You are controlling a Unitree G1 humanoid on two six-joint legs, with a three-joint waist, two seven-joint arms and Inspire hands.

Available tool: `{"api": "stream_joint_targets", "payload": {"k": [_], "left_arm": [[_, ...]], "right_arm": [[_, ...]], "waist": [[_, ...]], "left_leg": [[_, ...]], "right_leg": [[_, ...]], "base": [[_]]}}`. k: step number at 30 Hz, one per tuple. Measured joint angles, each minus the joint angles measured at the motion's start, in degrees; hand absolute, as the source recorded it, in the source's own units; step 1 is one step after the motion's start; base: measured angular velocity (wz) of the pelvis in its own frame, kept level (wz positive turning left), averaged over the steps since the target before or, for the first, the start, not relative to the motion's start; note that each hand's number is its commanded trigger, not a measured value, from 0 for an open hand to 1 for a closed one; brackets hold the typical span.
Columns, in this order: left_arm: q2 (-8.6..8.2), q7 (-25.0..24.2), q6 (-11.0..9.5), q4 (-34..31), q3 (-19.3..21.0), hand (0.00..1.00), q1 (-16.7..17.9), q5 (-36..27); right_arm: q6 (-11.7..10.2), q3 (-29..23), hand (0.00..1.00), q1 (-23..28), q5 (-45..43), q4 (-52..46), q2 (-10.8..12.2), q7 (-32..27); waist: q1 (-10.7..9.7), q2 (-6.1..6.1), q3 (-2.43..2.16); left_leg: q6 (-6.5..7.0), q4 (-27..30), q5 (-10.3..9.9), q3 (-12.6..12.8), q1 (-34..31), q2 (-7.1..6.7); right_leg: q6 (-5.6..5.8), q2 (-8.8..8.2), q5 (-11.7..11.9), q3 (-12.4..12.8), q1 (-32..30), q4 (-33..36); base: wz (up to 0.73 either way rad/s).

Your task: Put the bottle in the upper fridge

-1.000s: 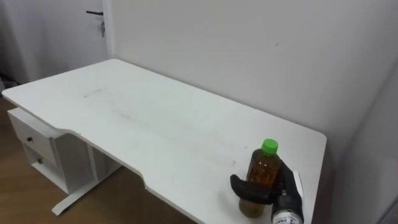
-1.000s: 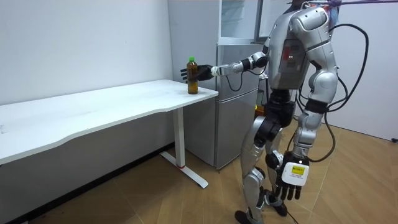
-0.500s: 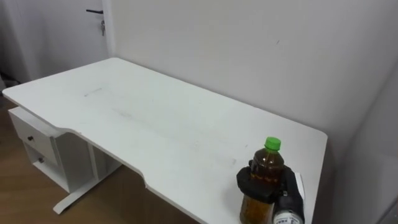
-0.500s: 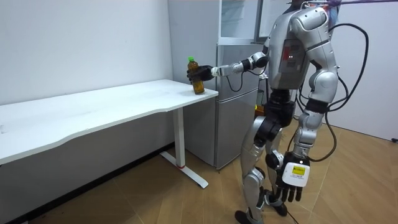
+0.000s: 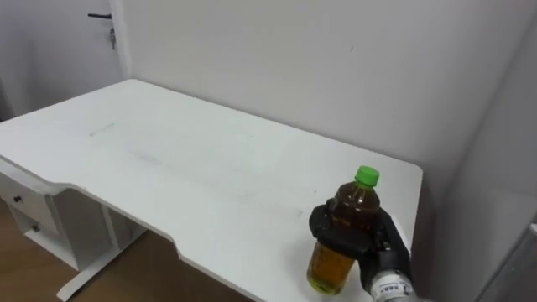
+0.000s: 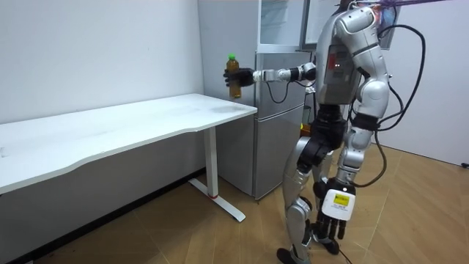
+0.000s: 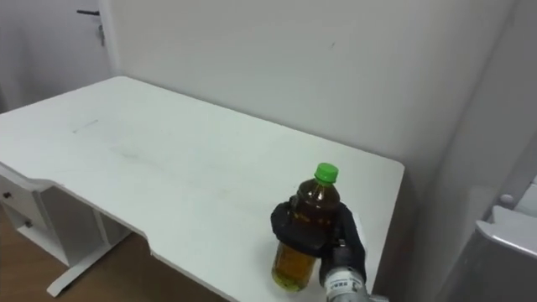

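While curled round the bottle (image 5: pixel 357 201), the right hand (image 5: pixel 337 231) is holding it upright above the surface (image 5: pixel 168 168), seemingly to carry it to the fridge (image 6: pixel 278 139) nearby.

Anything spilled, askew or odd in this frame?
Nothing stands out. The bottle is capped, roughly upright, gripped by the right hand above the white table's end; no spill shows on it. The left hand hangs by the robot's side.

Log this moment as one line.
right hand: shut on bottle | bottle: held above table | left hand: open, hanging by side
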Motion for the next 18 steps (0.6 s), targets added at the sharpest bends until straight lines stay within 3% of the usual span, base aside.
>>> {"api": "stream_joint_targets", "payload": {"k": [5,11,18], "left_arm": [[-0.28,0.1,-1.2,1.2,1.7,0.00,-0.9,0.1],[-0.17,0.1,-1.5,2.7,2.7,0.00,-3.7,0.4],[-0.40,-0.6,-2.0,4.1,2.9,0.00,-3.9,1.7]], "right_arm": [[0.0,-0.3,1.00,2.7,0.4,-10.2,-1.9,4.2],[0.7,-0.9,1.00,2.7,0.2,-18.6,-4.1,9.4],[1.7,-9.0,1.00,2.7,0.5,-28.1,-4.1,11.0]], "waist": [[-1.4,-0.13,-0.13],[-5.0,-0.26,-0.25],[-7.2,0.03,-0.54]], "left_leg": [[0.06,-1.4,0.0,2.9,2.0,0.62],[0.08,-2.9,0.0,4.8,3.3,1.07],[0.15,-2.9,0.1,5.7,4.3,1.07]], "right_leg": [[-0.12,0.06,0.1,3.2,-0.1,0.2],[-0.62,0.26,0.4,5.4,0.0,0.2],[-0.66,0.24,0.4,6.6,0.1,0.1]], "base": [[-0.30],[-0.18],[-0.06]]}}
